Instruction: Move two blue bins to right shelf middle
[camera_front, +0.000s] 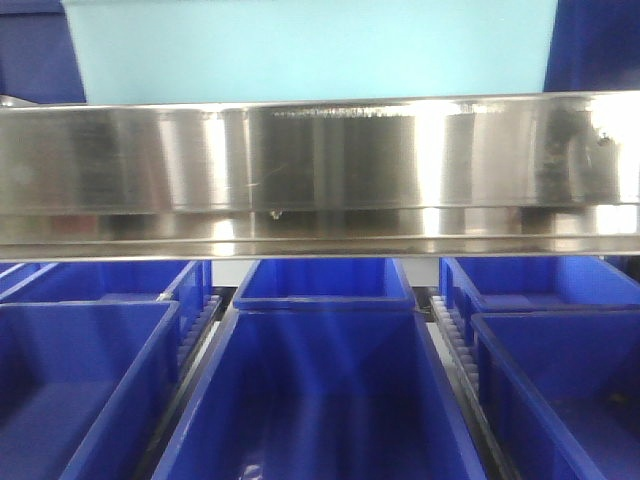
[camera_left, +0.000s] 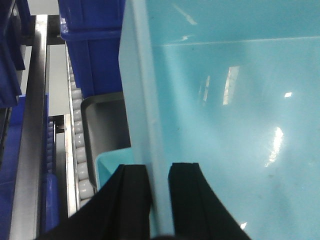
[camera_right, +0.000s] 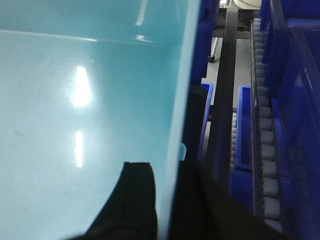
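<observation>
Left claw (camera_left: 159, 171) pinches blue bin (camera_left: 240, 125) wall (fingers astride)

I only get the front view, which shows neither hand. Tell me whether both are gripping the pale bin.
Observer: The left hand grips the left wall of the pale bin, one finger inside, one outside.
Operator: Now report the right.
Observer: The right hand pinches the opposite wall the same way.
Operator: Name what's beside the left wall.
Observer: A grey tub on the white rollers.
</observation>
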